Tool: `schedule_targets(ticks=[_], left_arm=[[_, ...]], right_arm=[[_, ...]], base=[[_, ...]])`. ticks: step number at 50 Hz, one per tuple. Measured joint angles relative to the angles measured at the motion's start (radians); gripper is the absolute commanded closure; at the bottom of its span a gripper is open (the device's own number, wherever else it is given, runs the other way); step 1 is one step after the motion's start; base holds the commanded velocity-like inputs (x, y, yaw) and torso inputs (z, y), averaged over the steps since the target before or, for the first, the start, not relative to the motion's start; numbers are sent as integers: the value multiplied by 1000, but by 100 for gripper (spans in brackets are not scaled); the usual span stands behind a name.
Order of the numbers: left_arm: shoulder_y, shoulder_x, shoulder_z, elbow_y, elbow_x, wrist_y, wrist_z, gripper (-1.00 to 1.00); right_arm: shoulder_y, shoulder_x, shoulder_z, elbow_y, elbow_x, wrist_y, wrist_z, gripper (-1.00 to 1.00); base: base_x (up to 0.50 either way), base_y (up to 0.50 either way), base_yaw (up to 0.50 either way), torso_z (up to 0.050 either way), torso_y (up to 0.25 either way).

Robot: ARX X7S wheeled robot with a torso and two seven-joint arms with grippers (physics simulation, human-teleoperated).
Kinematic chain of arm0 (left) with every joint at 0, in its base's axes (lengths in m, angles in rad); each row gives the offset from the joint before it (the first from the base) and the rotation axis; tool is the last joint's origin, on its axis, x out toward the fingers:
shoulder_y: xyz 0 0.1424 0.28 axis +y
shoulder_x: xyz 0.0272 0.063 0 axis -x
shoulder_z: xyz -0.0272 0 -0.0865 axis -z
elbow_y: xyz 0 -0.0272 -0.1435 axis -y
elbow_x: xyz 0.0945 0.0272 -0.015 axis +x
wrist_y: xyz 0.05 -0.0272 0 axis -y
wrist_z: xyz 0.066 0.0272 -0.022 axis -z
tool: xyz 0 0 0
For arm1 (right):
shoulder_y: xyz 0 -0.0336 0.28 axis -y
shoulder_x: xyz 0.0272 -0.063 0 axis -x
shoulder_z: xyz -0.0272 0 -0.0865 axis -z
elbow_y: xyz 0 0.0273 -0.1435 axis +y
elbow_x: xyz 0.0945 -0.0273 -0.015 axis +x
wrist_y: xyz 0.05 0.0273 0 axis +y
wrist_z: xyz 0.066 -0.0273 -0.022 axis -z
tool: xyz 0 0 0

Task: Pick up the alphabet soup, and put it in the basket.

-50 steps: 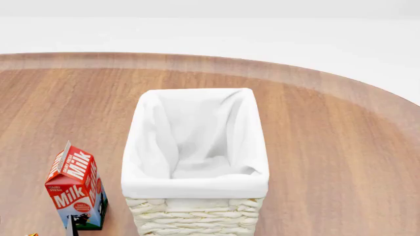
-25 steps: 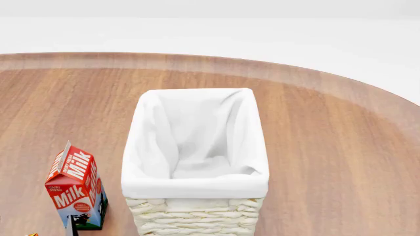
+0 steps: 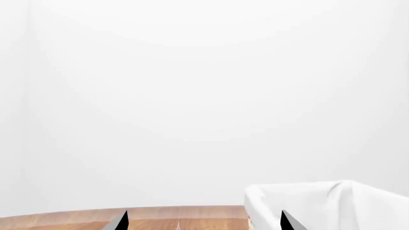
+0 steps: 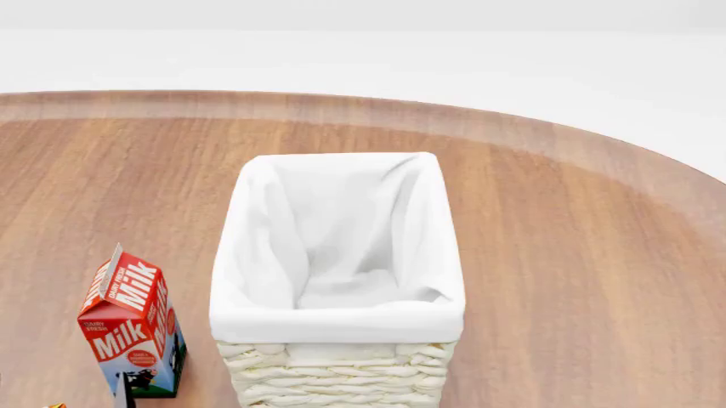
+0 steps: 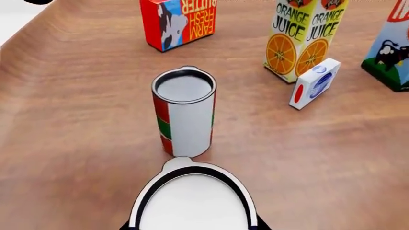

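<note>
Left pincer [image 3: 203,224]: only two dark fingertips [image 3: 120,221] show, set apart. The basket [image 3: 319,203] and its white cloth rim are just beside one tip, on the wooden tabletop [image 3: 76,219].

Right pincer [image 5: 191,227]: only dark slivers show at the frame edge, so I can't tell its state. The alphabet soup [image 5: 191,201] is right under that camera. Only its pale top is seen and the label is hidden.

Just past it a red-and-green can [image 5: 184,112] stands upright. Farther out are a butter box [image 5: 179,21], an orange juice carton [image 5: 305,38] and a small white-blue box [image 5: 314,84] beside it.

In the head view the basket is central, with a milk carton [image 4: 131,327] near its left side.
</note>
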Motion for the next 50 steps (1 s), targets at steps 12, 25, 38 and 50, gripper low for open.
schedule_targets(ticks=[12, 25, 38, 50], left_arm=[[-1, -1, 4, -1, 1, -1, -3, -100], [-3, -3, 6, -2, 0, 0, -6, -100], [-3, -6, 9, -1, -1, 0, -9, -100], [-3, -8, 11, 1, -2, 3, -13, -100]], right_arm=[[-3, -4, 3, 17, -2, -27, 12, 100], [-41, 22, 15, -29, 13, -79, 24, 100], [-115, 104, 39, -168, 119, -205, -13, 100], [-178, 173, 64, -280, 220, -311, -40, 100]], base=[[0, 0, 0, 0, 0], [0, 0, 0, 0, 0], [0, 0, 0, 0, 0], [0, 0, 0, 0, 0]])
